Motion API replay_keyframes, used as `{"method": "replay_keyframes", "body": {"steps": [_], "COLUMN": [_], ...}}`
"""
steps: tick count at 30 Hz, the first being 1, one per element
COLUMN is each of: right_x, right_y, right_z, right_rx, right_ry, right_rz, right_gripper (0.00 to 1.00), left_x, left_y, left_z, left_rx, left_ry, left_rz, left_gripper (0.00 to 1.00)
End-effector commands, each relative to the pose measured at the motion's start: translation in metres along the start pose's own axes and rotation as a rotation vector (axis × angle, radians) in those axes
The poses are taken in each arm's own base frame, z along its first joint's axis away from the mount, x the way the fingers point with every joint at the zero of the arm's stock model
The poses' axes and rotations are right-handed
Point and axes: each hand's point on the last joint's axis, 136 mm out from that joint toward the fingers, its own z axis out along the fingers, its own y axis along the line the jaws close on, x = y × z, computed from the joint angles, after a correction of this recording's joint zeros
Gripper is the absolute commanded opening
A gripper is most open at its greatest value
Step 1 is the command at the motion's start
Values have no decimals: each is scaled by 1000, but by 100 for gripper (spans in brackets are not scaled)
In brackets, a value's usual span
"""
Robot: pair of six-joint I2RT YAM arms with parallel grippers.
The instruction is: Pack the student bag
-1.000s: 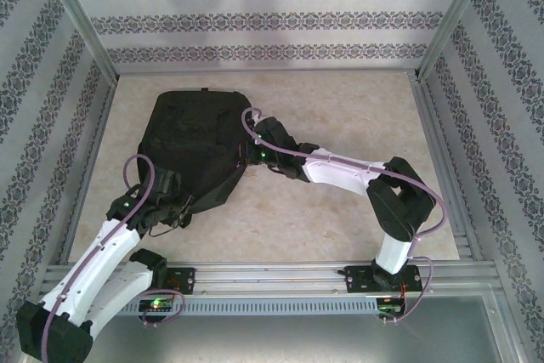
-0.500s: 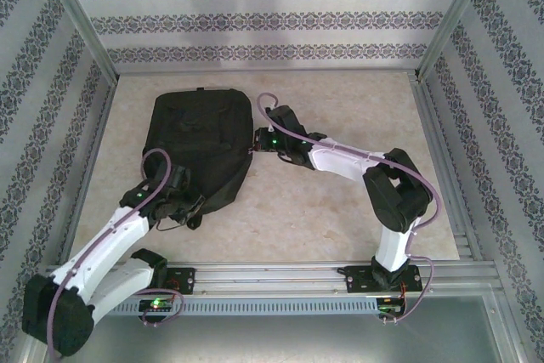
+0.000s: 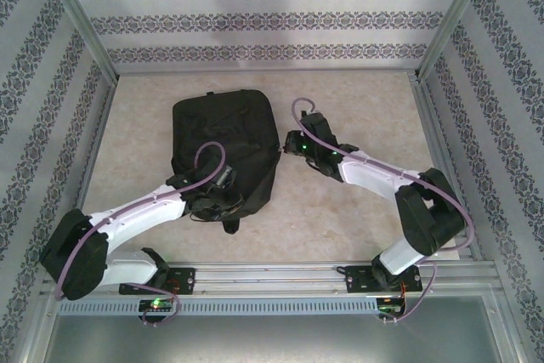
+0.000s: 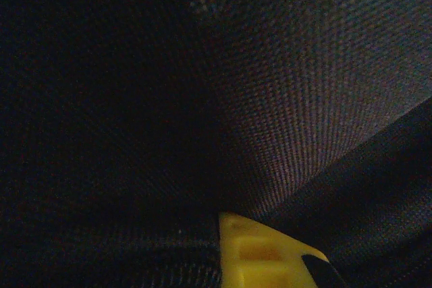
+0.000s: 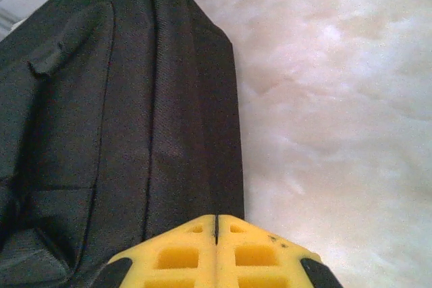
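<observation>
The student bag (image 3: 225, 138), a large black fabric backpack, lies flat on the table left of centre. My left gripper (image 3: 223, 203) is at its near edge, buried in the fabric. In the left wrist view black weave (image 4: 304, 65) covers almost everything and folds in against one yellow finger (image 4: 263, 261). My right gripper (image 3: 285, 149) is at the bag's right edge. In the right wrist view its yellow fingers (image 5: 175, 257) are pressed together at the side seam of the bag (image 5: 135, 99).
The pale marble-look table (image 3: 357, 99) is bare to the right of the bag and behind it. Patterned walls with metal posts (image 3: 93, 48) close in the left, right and back. A metal rail (image 3: 272, 276) runs along the near edge.
The bag has slid to the right and turned, with both grippers moving along with it. The right arm drew back toward the right; the left arm swung inward across the near side.
</observation>
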Motion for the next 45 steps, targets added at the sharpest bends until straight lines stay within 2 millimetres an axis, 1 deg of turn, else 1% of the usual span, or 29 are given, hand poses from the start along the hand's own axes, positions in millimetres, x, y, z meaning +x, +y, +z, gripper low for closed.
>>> {"method": "replay_keyframes", "body": {"steps": [1, 4, 6, 7, 8, 9, 11, 12, 13, 16, 17, 19, 20, 22, 23, 24, 27, 29, 30, 33, 35, 37, 38, 39, 40, 42, 43, 44, 45], "right_x": [-14, -12, -13, -15, -16, -17, -20, -22, -25, -35, -40, -49, -52, -55, -58, -59, -63, -70, -76, -86, -92, -97, -98, -101, -102, -105, -108, -111, -115], "right_y": [-30, -40, -43, -42, -39, -34, -24, -19, -15, -7, -3, 4, 10, 28, 32, 35, 42, 37, 32, 19, 14, 10, 7, 5, 4, -2, -6, -12, -19], "right_z": [-16, -29, -34, -35, -35, -34, -35, -37, -40, -55, -63, -77, -85, -99, -106, -113, -131, -141, -147, -153, -155, -157, -158, -159, -160, -160, -161, -161, -162], "right_rx": [92, 112, 119, 113, 99, 81, 47, 30, 14, 1, -8, -22, -49, -120, -125, -131, -159, -127, -96, -16, 10, 42, 64, 82, 93, 134, 160, 185, 210], "right_ry": [-85, -109, -123, -126, -115, -100, -77, -74, -81, -109, -122, -147, -154, -150, -149, -145, -155, -191, -221, -281, -323, -351, -360, -369, -378, -416, -441, -466, -487], "right_rz": [43, 48, 46, 42, 34, 24, 7, -4, -13, -31, -47, -76, -101, -174, -196, -204, -238, -239, -234, -246, -277, -322, -344, -371, -405, -493, -519, -547, -561], "right_gripper": [0, 0, 0, 0, 7, 19, 39, 47, 53, 69, 77, 96, 98, 98, 98, 98, 98, 98, 98, 98, 98, 98, 98, 98, 98, 98, 98, 98, 98], "left_x": [5, 9, 12, 14, 15, 17, 19, 20, 21, 23, 23, 24, 24, 22, 18, 16, 18, 23, 22, 9, -1, -24, -44, -67, -86, -124, -138, -154, -168], "left_y": [-31, -35, -38, -40, -43, -48, -61, -66, -69, -78, -81, -88, -90, -91, -87, -85, -87, -95, -98, -101, -103, -101, -96, -90, -84, -72, -63, -44, -26], "left_z": [-2, -2, 0, 1, 3, 3, 4, 4, 6, 7, 7, 3, 0, -10, -18, -29, -58, -75, -83, -100, -108, -117, -122, -131, -139, -159, -166, -171, -180], "left_rx": [80, 76, 82, 91, 108, 132, 189, 203, 214, 236, 244, 256, 256, 239, 209, 194, 241, 321, 351, 358, 334, 256, 175, 93, 32, -57, -69, -68, -9], "left_ry": [15, 22, 38, 48, 57, 64, 78, 85, 97, 111, 110, 108, 107, 91, 59, 24, -28, -56, -73, -131, -151, -250, -349, -474, -585, -845, -947, -1060, -1175], "left_rz": [104, 121, 122, 119, 120, 126, 150, 159, 170, 184, 194, 219, 235, 290, 334, 387, 530, 649, 682, 752, 795, 838, 857, 867, 881, 919, 908, 821, 730], "left_gripper": [0, 0, 8, 10, 13, 19, 33, 37, 40, 47, 52, 60, 65, 85, 99, 100, 100, 100, 100, 100, 100, 100, 100, 100, 100, 100, 100, 100, 100]}}
